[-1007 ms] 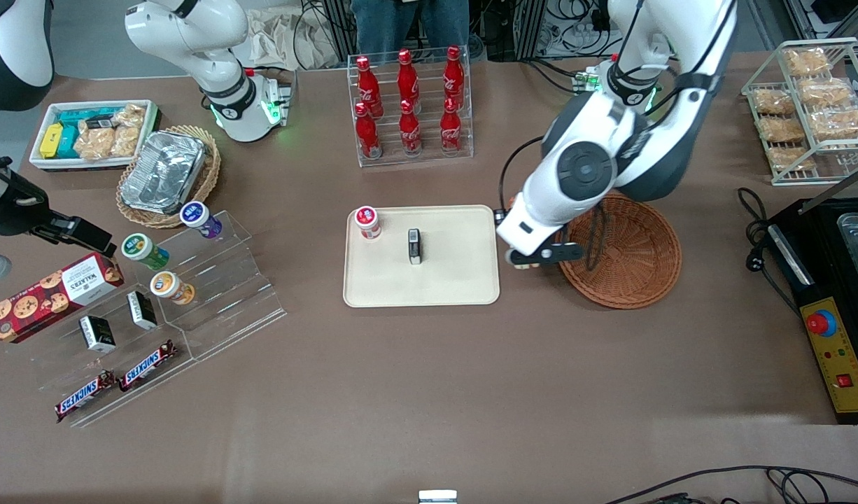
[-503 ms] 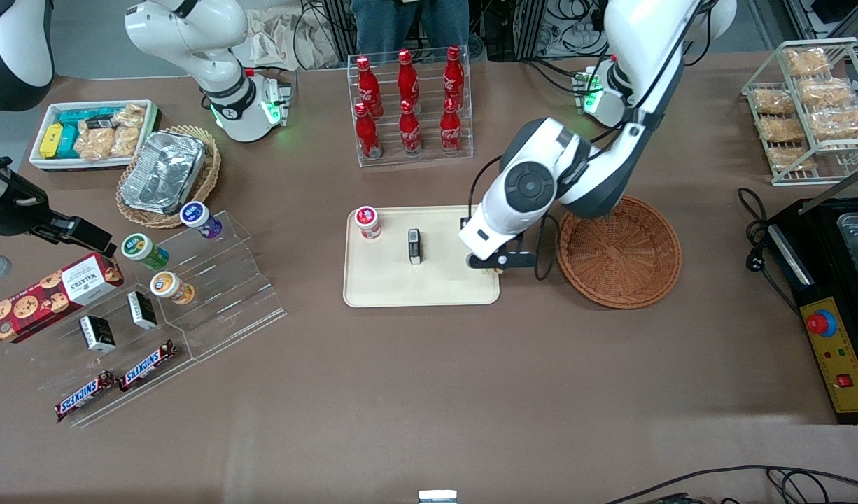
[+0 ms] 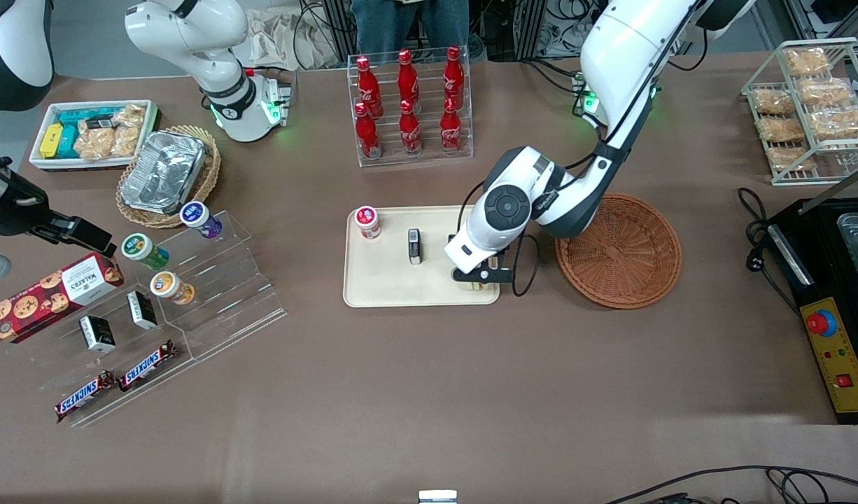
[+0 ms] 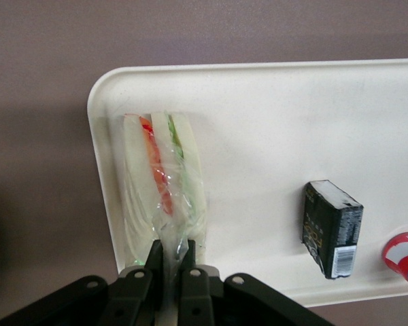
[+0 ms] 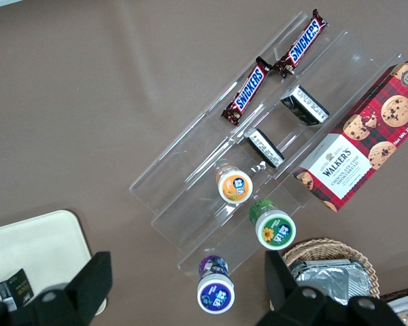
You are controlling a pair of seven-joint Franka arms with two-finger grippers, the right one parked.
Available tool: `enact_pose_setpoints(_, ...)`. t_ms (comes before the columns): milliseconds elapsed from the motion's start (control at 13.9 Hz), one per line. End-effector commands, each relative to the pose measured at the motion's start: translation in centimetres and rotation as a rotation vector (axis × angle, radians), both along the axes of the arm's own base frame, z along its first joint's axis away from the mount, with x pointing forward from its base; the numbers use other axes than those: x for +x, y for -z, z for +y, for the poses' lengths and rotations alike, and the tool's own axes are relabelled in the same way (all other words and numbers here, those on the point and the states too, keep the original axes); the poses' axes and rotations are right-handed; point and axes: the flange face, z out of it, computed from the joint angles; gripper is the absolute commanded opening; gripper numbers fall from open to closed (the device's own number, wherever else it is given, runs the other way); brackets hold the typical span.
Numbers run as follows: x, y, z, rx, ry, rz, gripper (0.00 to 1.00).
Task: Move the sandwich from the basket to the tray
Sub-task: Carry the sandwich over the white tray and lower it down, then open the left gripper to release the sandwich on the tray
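Note:
The sandwich (image 4: 163,183), a pale wedge in clear wrap with red and green filling, lies along the tray's (image 4: 272,122) short rim at a corner. My gripper (image 4: 171,261) is shut on the wrap at the sandwich's end. In the front view the gripper (image 3: 479,280) hangs low over the tray (image 3: 387,280) at the corner nearest the basket and the camera, and it hides the sandwich. The round reddish-brown basket (image 3: 621,252) stands beside the tray with nothing in it.
A small black box (image 3: 415,246) and a red-lidded cup (image 3: 367,222) stand on the tray, toward the parked arm's end. A rack of cola bottles (image 3: 408,105) stands farther from the camera. An acrylic stand (image 3: 205,294) with snacks lies toward the parked arm's end.
The arm swung from the basket's rim over to the tray, carrying the sandwich, and came down at the tray's corner. The basket is uncovered now.

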Motion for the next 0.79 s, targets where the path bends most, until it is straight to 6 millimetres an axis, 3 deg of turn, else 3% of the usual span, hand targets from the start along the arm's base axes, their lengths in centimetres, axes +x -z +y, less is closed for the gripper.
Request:
enact_pose_setpoints(0,0.2,-0.7,-0.2,0.002,0.000,-0.023,0.99)
enact_pose_setpoints(144,1.0,-2.3,1.0,0.013,-0.035,-0.026,0.99)
enact_pose_setpoints(359,2.5,-7.2,4.2,0.052,-0.053,-0.038,0.99)
enact_pose_setpoints(503,3.6,-11.8,8.5,0.079,-0.042,-0.036,0.99)
enact_pose_setpoints(719,5.0,-18.3,16.9,0.087,0.034,-0.036,0.99)
